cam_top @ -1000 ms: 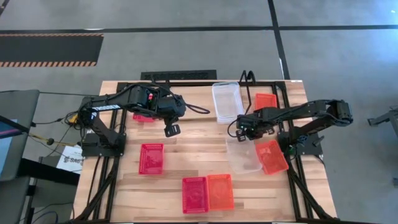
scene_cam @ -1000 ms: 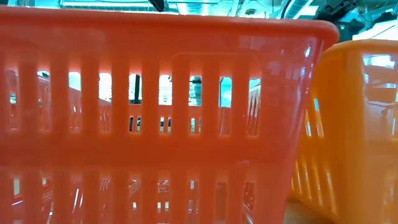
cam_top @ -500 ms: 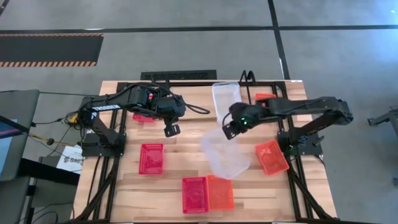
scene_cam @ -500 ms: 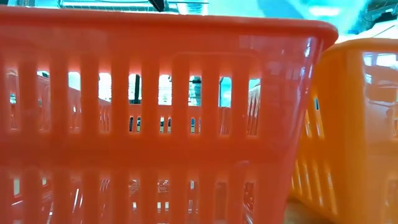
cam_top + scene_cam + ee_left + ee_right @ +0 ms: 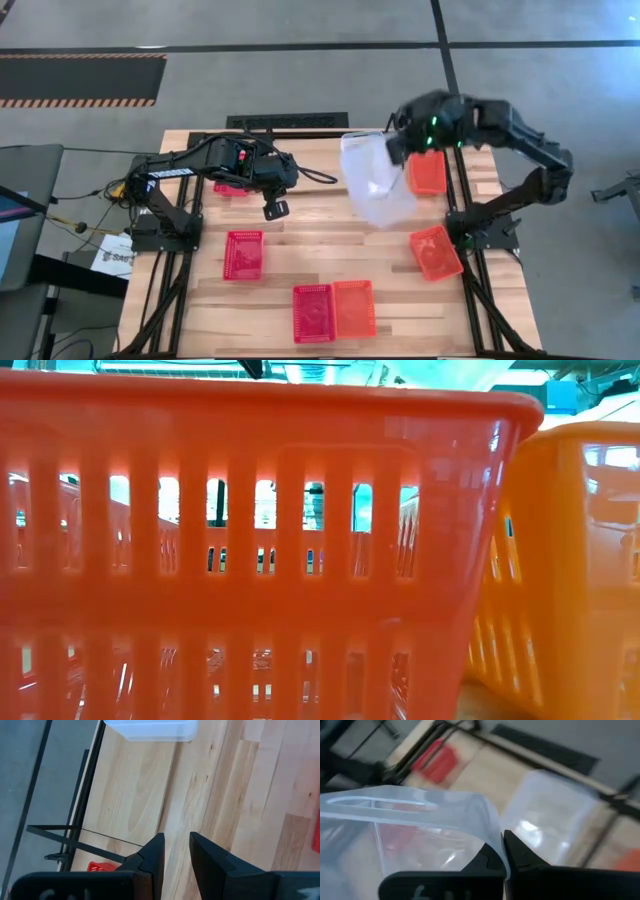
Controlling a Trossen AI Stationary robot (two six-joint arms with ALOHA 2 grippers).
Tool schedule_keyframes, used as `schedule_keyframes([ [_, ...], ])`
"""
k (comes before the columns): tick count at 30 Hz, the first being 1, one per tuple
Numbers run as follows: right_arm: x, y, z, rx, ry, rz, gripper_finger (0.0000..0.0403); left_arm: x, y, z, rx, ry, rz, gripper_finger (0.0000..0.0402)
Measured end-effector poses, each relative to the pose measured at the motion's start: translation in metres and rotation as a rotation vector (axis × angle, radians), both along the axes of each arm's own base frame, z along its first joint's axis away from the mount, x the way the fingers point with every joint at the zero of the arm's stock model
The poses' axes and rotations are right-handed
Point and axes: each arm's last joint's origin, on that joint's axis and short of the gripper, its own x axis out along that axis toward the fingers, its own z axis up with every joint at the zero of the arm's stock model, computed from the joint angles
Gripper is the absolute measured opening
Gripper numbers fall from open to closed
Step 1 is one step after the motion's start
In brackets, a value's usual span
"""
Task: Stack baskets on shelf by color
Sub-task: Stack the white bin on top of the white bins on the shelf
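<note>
My right gripper (image 5: 393,152) is high above the table's far right part, shut on a clear basket (image 5: 382,192) that hangs under it. A second clear basket (image 5: 555,820) sits on the table at the far edge, just beyond it. Red baskets (image 5: 243,254) (image 5: 313,312) and orange ones (image 5: 354,308) (image 5: 436,250) (image 5: 428,172) lie flat on the wood. My left gripper (image 5: 277,208) hovers left of centre, fingers a little apart (image 5: 176,851), nothing between them. Thin black rods of the shelf (image 5: 75,833) show by the far edge. My right gripper pinches the clear basket's rim (image 5: 496,836) between its two fingers, next to a corner of the wall that has the handle slot (image 5: 380,802). The fingers slant down from above. The basket is lifted clear of the table and hangs tilted below them.
In the low view a red basket (image 5: 260,540) and an orange one (image 5: 570,560) stand close in front and block nearly everything behind. Another red basket (image 5: 230,188) lies under the left arm. Bare wood (image 5: 320,240) lies between the arms.
My right gripper has risen steeply and swung toward the table's far edge, rolling and tipping as it went. The clear basket has come off the table near the right side with it, lifted clear and turned from flat to tilted.
</note>
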Motion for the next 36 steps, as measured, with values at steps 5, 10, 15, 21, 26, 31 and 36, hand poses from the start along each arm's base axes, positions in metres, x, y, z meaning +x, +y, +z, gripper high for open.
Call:
schedule_keyframes([
  [5, -0.019, -0.039, 0.005, -0.005, 0.0, -0.112, 0.0001, 0.0, 0.0, 0.0, -0.004, -0.001, 0.002, 0.008],
  [10, -0.025, -0.078, -0.009, 0.082, 0.071, -0.189, 0.0, 0.0, 0.0, 0.0, -0.005, -0.003, 0.005, 0.008],
  [15, -0.014, -0.117, -0.04, 0.206, 0.202, -0.155, 0.0, 0.0, 0.0, 0.0, -0.011, -0.006, 0.013, 0.008],
  [21, 0.014, -0.15, -0.061, 0.225, 0.284, -0.108, 0.0, 0.0, 0.0, 0.0, -0.015, -0.009, 0.02, 0.008],
  [26, 0.035, -0.171, -0.058, 0.215, 0.258, -0.068, 0.0, 0.0, 0.0, 0.0, -0.015, -0.009, 0.021, 0.008],
  [31, 0.049, -0.185, -0.066, 0.263, 0.318, -0.061, 0.0, 0.0, 0.0, 0.0, -0.014, -0.009, 0.021, 0.008],
  [36, 0.059, -0.195, -0.086, 0.327, 0.421, -0.062, 0.0, 0.0, 0.0, 0.0, -0.014, -0.009, 0.021, 0.008],
])
